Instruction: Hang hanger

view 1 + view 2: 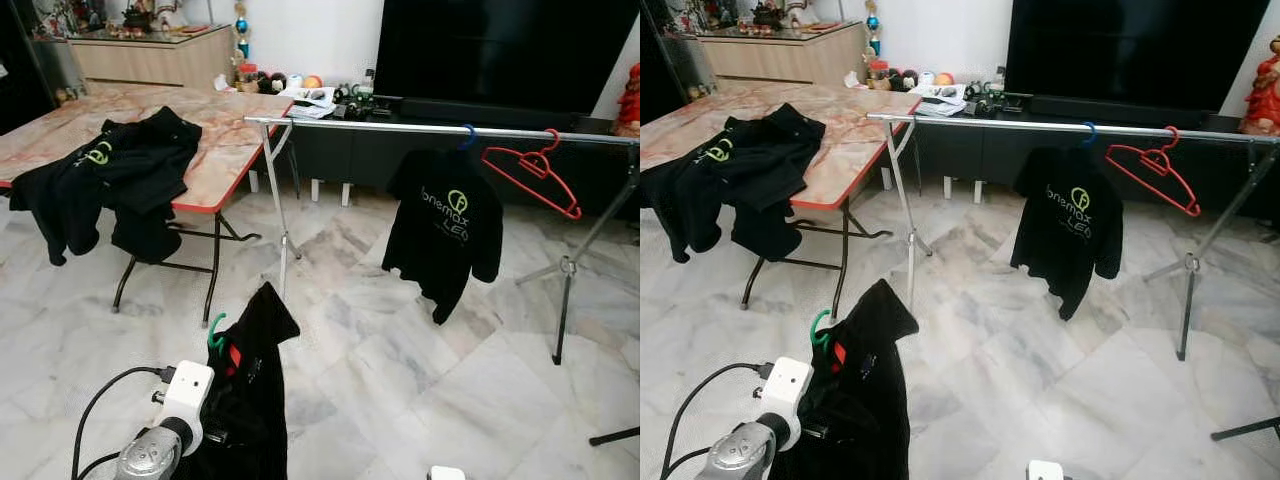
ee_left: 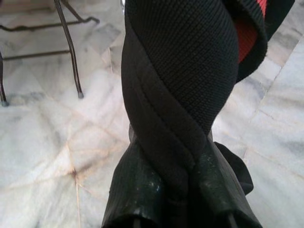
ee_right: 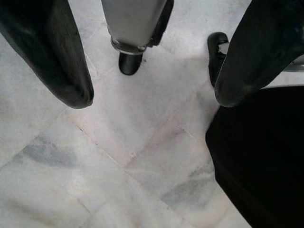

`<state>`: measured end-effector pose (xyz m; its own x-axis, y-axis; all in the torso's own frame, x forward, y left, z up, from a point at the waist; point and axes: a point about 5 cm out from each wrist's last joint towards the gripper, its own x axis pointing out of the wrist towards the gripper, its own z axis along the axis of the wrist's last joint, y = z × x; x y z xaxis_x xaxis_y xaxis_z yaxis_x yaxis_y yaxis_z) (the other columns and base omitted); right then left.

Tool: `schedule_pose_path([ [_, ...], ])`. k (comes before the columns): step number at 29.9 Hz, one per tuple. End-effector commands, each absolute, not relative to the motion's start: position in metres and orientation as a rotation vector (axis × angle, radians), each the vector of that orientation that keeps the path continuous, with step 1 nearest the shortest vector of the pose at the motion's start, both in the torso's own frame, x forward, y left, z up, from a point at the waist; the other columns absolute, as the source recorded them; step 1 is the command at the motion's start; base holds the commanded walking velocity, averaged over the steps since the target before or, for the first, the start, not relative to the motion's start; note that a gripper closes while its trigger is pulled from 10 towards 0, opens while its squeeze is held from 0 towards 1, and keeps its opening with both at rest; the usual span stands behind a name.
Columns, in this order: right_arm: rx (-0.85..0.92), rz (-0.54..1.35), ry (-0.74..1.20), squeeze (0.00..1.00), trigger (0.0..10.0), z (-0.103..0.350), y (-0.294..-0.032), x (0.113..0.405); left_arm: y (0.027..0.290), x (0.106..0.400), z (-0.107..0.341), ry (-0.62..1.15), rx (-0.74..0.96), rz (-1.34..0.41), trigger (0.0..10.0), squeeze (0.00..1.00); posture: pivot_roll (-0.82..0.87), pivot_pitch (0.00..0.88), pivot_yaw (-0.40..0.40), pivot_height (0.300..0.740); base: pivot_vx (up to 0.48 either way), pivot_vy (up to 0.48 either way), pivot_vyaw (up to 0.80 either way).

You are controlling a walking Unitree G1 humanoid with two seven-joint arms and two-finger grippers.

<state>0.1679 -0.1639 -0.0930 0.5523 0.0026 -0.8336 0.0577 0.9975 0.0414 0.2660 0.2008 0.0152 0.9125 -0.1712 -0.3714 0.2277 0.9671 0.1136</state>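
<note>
A marble floor [image 1: 400, 380] spreads under everything. A folding desk [image 1: 215, 150] with a red edge stands at the far left, and black shirts [image 1: 110, 170] lie heaped on its near left part, spilling over the near edge. A long metal rail [image 1: 440, 128] on thin legs runs from the desk's right corner across to the right. A black shirt with a green logo [image 1: 445, 225] hangs from the rail on a blue hook [image 1: 468, 135]. Just beside it, an empty red hanger [image 1: 530, 170] hangs tilted on the same rail.

Low at the near left, the left arm holds up a black shirt [image 1: 250, 390] on a hanger with a green hook [image 1: 216, 333]; a red patch shows at its collar. This hanger is well short of the rail, over the floor. In the left wrist view the left pincer [image 2: 183, 199] is pressed together on a twisted fold of that shirt.

The right pincer [image 3: 152, 80] hangs over the floor with its two fingers [image 3: 52, 57] spread wide, holding nothing, near the robot's foot [image 3: 130, 61].
</note>
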Motion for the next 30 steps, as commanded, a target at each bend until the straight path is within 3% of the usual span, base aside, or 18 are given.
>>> schedule_pose_path([
  [1,0.008,-0.048,0.987,0.0,10.0,-0.094,-0.167,0.165,0.2,0.271,0.026,0.322,0.166,-0.221,10.0,0.0,0.08,0.0,0.045,0.74,0.368,0.0,0.0],
  [14,-0.003,-0.083,0.983,0.0,10.0,-0.094,-0.168,0.165,0.192,0.267,0.03,0.312,0.162,-0.265,10.0,0.0,0.11,0.0,0.048,0.74,0.391,0.0,0.0],
  [23,0.002,-0.069,0.972,0.0,10.0,-0.091,-0.162,0.172,0.189,0.267,0.031,0.32,0.172,-0.301,10.0,0.0,0.11,0.0,0.055,0.74,0.421,0.0,-0.8],
  [30,0.021,-0.073,0.949,0.0,10.0,-0.09,-0.161,0.175,0.184,0.271,0.038,0.305,0.173,-0.314,10.0,0.0,0.12,0.0,0.048,0.74,0.432,0.0,0.0],
])
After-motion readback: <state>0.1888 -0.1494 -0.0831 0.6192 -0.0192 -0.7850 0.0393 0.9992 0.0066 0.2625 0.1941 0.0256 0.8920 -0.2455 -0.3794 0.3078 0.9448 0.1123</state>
